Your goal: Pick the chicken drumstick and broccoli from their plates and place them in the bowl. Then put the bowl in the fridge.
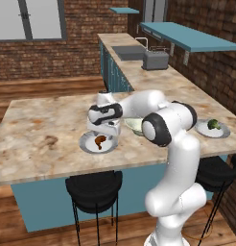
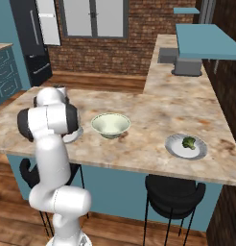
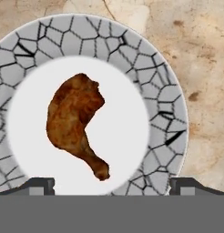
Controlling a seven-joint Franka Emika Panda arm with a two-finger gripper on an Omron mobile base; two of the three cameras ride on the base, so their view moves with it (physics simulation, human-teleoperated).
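Marble counter [image 1: 43, 125], chicken drumstick [image 3: 77, 123] under spread gripper [image 3: 112, 184]

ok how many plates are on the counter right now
2. One plate lies under the gripper and holds the chicken drumstick, left of the bowl. The other plate holds the broccoli, right of the bowl.

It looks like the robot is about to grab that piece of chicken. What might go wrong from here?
The drumstick is small and uneven and lies at a slant between the wide-open fingers, so they might close on the thin bone end and let it slip. It also rests flat on the plate, so the fingers could hit or push the plate while reaching down. The bowl stands close beside this plate, and the arm might bump it when carrying the chicken over.
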